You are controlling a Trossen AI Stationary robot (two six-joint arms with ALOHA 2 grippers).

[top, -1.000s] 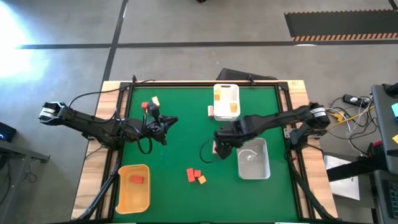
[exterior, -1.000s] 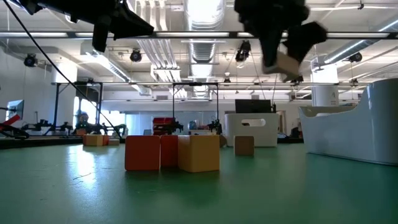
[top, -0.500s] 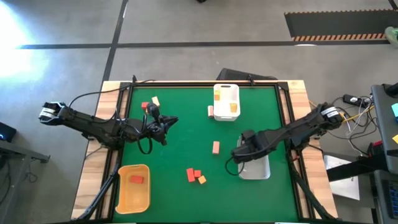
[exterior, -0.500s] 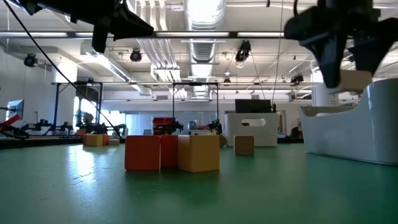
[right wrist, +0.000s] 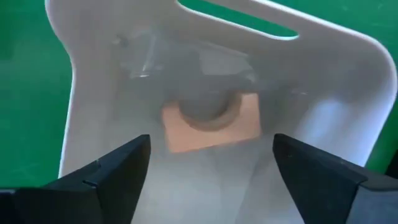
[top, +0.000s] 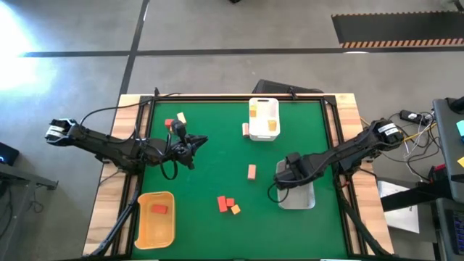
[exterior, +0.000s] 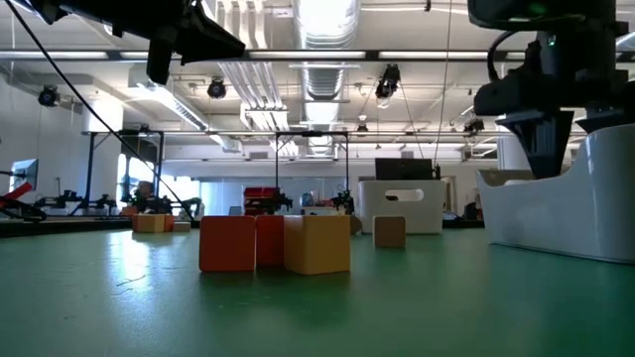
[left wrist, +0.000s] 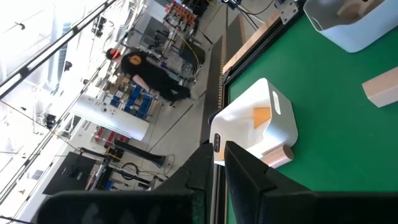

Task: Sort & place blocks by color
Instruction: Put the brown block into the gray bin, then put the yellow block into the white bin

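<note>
The right gripper (top: 288,172) is held over the clear tray (top: 304,199), its fingers spread wide and empty; a pale tan block (right wrist: 210,121) is seen lying in that tray directly beneath them. Another tan block (top: 251,171) is left on the green mat just beside this gripper, toward the table's middle, its long axis running front to back. The left gripper (top: 194,143) is kept shut on nothing, farther off.

Overhead ceiling lights (exterior: 319,25) illuminate the scene brightly. Glare washes the floor (top: 29,43) at upper left. The right wrist view is soft-focused.
</note>
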